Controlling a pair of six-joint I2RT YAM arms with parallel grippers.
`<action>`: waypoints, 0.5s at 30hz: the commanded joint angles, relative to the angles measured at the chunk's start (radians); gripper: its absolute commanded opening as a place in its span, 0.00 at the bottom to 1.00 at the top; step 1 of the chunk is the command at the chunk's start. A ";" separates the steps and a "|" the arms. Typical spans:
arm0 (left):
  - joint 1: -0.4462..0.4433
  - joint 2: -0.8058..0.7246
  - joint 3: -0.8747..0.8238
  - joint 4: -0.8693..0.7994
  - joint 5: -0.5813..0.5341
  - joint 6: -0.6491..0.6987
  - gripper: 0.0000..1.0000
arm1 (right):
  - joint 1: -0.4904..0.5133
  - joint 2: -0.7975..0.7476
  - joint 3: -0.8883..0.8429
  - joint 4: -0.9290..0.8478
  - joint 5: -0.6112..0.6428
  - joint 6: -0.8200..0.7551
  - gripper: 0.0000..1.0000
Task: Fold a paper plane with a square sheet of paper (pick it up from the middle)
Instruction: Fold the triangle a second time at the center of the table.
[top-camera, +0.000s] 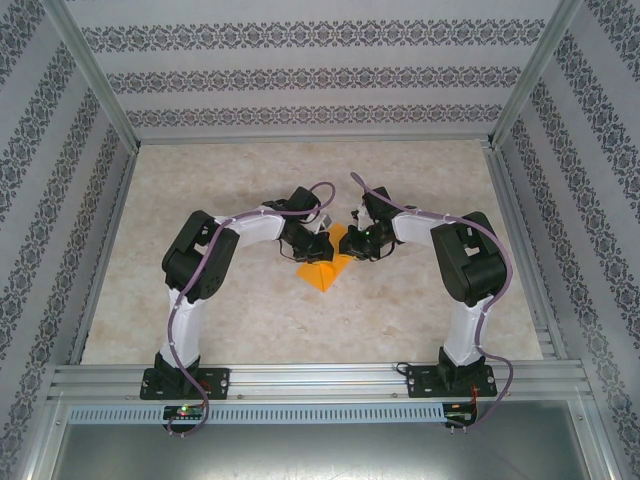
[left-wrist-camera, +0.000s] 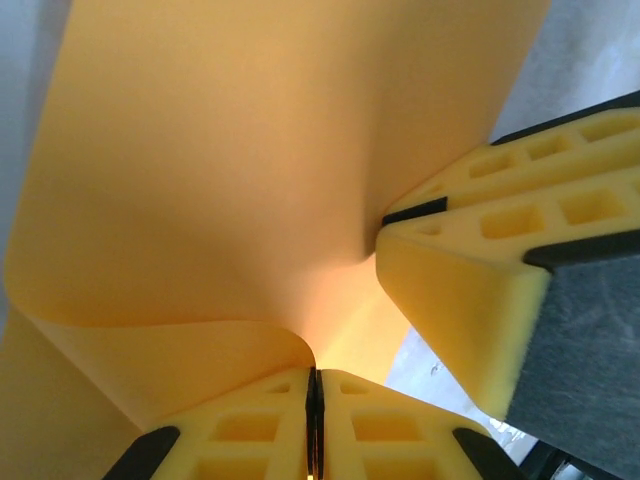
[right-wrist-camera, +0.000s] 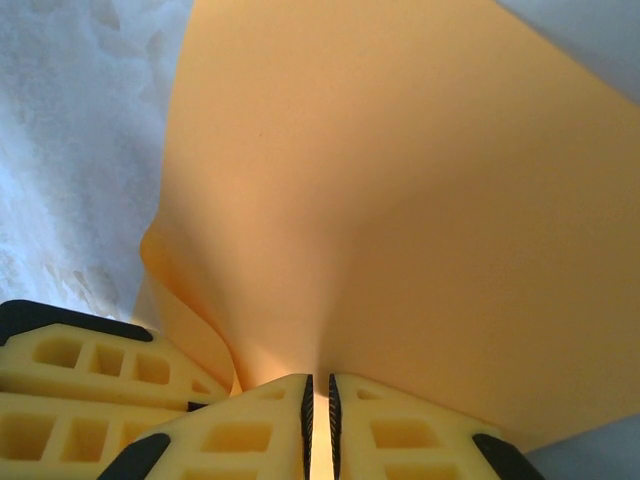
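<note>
1. Pinching the square sheet of paper (left-wrist-camera: 250, 180) in the left gripper (left-wrist-camera: 315, 400), with the jaws drawn in to a thin dark slit and the orange-yellow sheet running straight into it.
2. Nipping the same sheet in the right gripper (right-wrist-camera: 320, 400), jaws likewise almost together, with a bright sliver of paper glowing in the narrow gap.
3. Gripping close beside each other: in the left wrist view, showing the right gripper's yellow fingers (left-wrist-camera: 470, 290) pressed against the sheet just right of the left fingertips.
4. Holding the sheet near the middle of the table (top-camera: 250, 300), between the two wrists, and showing from above as an orange point aimed toward the near edge.
5. Bulging and curving away from both pinch points rather than lying flat, and curling over in a rolled edge at lower left in the left wrist view.
6. Hiding much of the sheet beneath the wrists from above, and cutting off its outer edges in both wrist views.
7. Not managing to tell whether the sheet's lower tip is touching the table or hanging just above it.
</note>
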 joint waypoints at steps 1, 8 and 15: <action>-0.011 0.024 0.033 -0.025 -0.013 0.014 0.13 | 0.010 0.024 -0.009 -0.008 -0.007 -0.010 0.15; -0.011 0.035 0.042 -0.024 -0.025 0.014 0.13 | 0.009 0.022 -0.009 -0.012 -0.004 -0.010 0.16; -0.013 0.042 0.040 -0.014 -0.030 0.011 0.13 | 0.010 0.024 -0.010 -0.012 -0.005 -0.010 0.15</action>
